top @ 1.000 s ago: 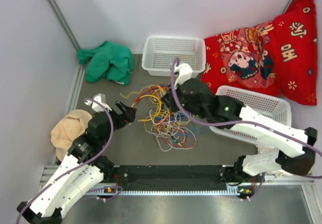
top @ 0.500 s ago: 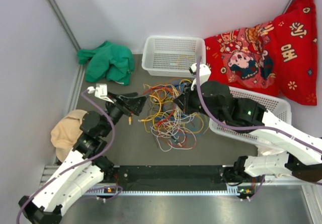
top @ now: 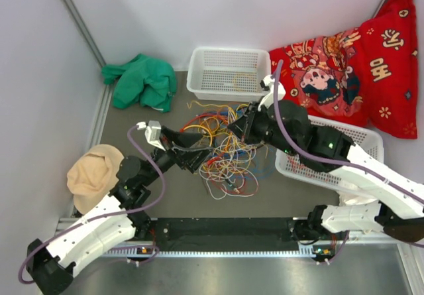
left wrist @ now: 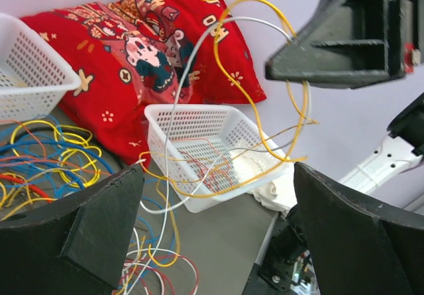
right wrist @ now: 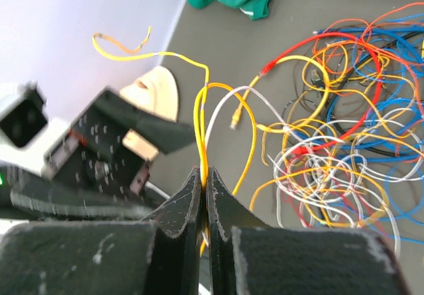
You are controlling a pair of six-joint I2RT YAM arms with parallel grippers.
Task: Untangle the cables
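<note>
The right gripper [right wrist: 205,181] is closed tight, its two fingers pinching yellow and white cables together that rise straight up out of its tips and then arc away to either side. Below and just ahead of it, the rest of the cables [top: 228,159] lie in a loose tangle of yellow, red, orange, blue and white on the desk [top: 172,195]. The left gripper [left wrist: 217,170] is spread as wide as it goes and has hold of nothing. It is tilted up beside the tangle, facing the right gripper across it. Lifted loops of yellow wire and one white cable [left wrist: 175,109] hang in the open space between and beyond its fingers, not touching either one.
</note>
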